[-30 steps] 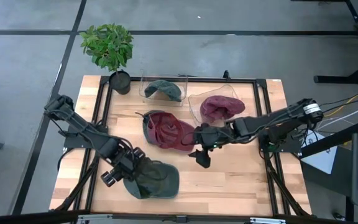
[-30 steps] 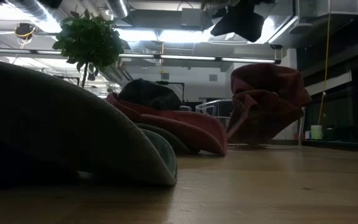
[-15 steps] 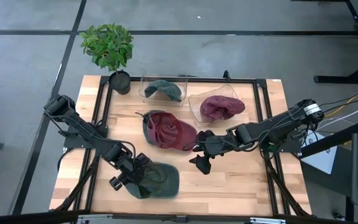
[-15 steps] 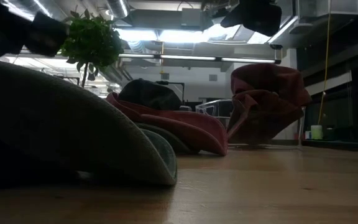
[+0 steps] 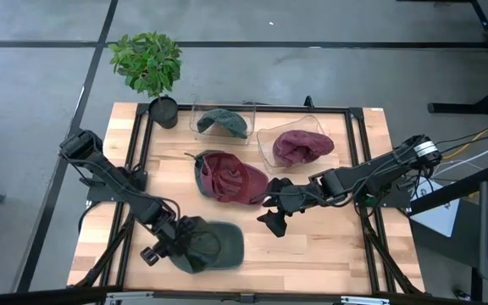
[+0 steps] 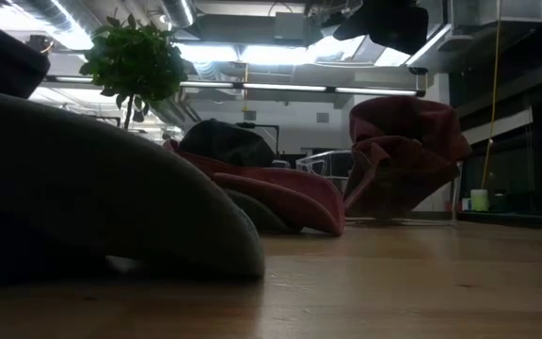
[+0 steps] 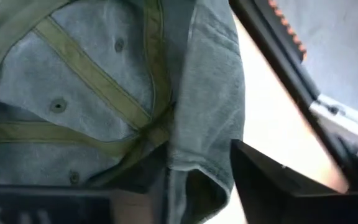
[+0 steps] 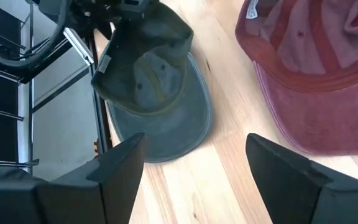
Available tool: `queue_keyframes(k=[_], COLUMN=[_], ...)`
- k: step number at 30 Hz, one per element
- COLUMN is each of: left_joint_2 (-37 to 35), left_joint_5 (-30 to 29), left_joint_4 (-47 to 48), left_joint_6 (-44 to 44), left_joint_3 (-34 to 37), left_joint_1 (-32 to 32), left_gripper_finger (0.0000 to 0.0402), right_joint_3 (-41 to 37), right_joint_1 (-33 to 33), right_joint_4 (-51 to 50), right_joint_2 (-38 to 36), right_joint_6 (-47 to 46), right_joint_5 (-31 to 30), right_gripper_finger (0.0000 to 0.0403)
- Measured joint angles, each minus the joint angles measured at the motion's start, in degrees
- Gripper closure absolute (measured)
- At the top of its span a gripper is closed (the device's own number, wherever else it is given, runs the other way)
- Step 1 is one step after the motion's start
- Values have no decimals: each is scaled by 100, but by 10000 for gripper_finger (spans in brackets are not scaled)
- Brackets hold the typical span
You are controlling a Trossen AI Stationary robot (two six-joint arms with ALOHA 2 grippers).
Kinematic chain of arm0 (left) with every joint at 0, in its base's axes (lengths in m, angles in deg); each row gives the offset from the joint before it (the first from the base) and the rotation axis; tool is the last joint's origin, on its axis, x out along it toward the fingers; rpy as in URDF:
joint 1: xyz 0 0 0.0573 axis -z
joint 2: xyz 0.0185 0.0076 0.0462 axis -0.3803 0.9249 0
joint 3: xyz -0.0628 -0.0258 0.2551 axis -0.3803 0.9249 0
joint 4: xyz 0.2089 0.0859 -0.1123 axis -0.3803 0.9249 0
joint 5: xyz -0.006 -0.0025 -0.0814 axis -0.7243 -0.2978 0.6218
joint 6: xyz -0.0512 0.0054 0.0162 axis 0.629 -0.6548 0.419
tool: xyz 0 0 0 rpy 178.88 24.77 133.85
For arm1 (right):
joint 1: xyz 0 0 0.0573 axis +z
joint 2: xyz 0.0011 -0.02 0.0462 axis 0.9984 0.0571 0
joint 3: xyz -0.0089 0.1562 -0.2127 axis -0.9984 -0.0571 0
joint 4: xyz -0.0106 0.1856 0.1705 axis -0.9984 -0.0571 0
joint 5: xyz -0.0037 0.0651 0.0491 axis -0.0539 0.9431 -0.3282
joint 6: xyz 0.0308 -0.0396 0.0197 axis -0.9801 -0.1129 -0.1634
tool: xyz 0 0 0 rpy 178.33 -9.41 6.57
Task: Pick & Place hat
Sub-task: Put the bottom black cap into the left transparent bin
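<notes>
Green hat [image 5: 212, 246] lengthwise along table's front edge, brim rightward, left claw [image 5: 169, 247] closing on its crown edge.

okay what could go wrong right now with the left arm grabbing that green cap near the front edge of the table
The left gripper straddles only the rear edge of the green cap, so the soft fabric might slip out or the cap may dangle unevenly when lifted. The right gripper hangs open close by, beside the red cap, so a swinging brim could brush it.
</notes>
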Motion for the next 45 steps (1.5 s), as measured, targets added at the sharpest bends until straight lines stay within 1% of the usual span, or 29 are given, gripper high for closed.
queue_keyframes(k=[6,7,12,16,22,29,34,38,41,45], left_joint_2=[0,0,-25,-240,-888,-1863,-2622,-3093,-3324,-3499], left_joint_5=[4,4,176,376,426,692,694,690,624,232], left_joint_4=[-512,-550,-762,-1071,-1127,-1327,-1678,-2008,-2108,-2251], left_joint_6=[596,697,1316,1565,1778,2169,2439,2869,3118,3363], left_joint_3=[0,0,0,0,0,0,0,0,-1,-2], left_joint_1=[131,136,116,50,-286,-1013,-1556,-1928,-2108,-2259], left_gripper_finger=[378,387,393,394,395,395,395,393,393,393], right_joint_3=[0,0,0,0,2,2,2,14,213,683], right_joint_1=[0,0,-2,-2,-2,-4,-4,-4,-4,-4], right_joint_4=[2,2,13,79,127,129,192,744,977,987], right_joint_2=[2,2,2,2,2,2,2,2,6,6], right_joint_6=[0,0,0,0,-19,-22,-38,220,579,1147], right_joint_5=[0,0,0,1,2,4,4,-7,-226,-587], right_gripper_finger=[127,127,127,127,127,127,127,127,127,127])
